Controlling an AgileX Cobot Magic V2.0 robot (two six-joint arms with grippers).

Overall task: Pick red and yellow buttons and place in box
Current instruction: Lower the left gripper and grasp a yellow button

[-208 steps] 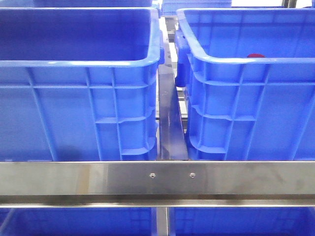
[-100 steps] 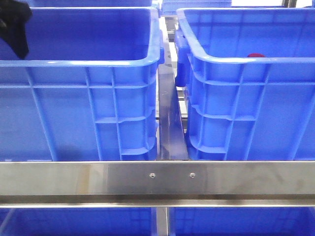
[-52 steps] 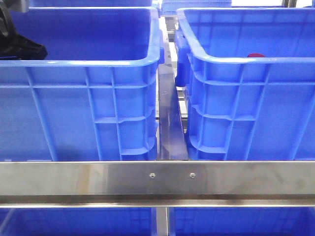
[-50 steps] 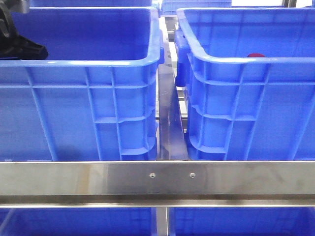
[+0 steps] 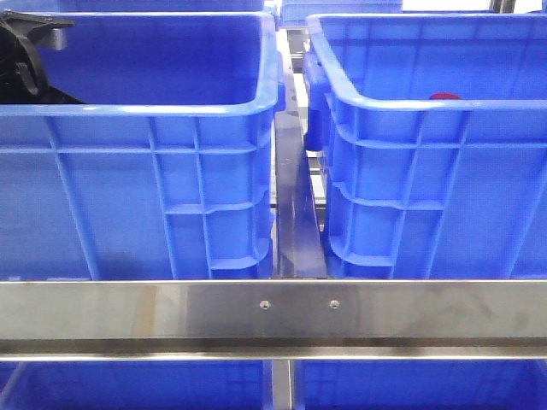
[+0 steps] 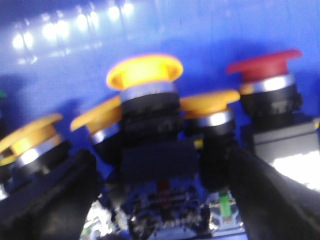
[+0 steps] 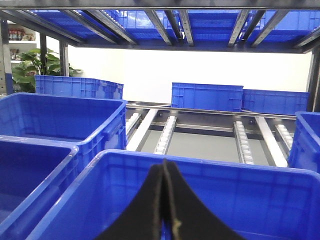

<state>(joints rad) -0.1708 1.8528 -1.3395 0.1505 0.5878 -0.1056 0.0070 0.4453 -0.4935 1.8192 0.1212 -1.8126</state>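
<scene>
The left gripper [image 6: 160, 200] is open, its dark fingers [image 6: 45, 200] spread wide either side of a yellow button [image 6: 145, 75] among several yellow ones, holding nothing. A red button [image 6: 263, 67] stands at upper right. In the front view the left arm [image 5: 26, 60] sits inside the left box [image 5: 145, 188], upper left. The right gripper [image 7: 164, 210] is closed, empty, above another blue crate [image 7: 240, 195].

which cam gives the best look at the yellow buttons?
Left wrist view: several yellow buttons sit close up beside a red button, between the open fingers of the left hand, though blurred. The front view shows none, only a red sliver in the right crate. The right wrist view shows crates only.
</scene>
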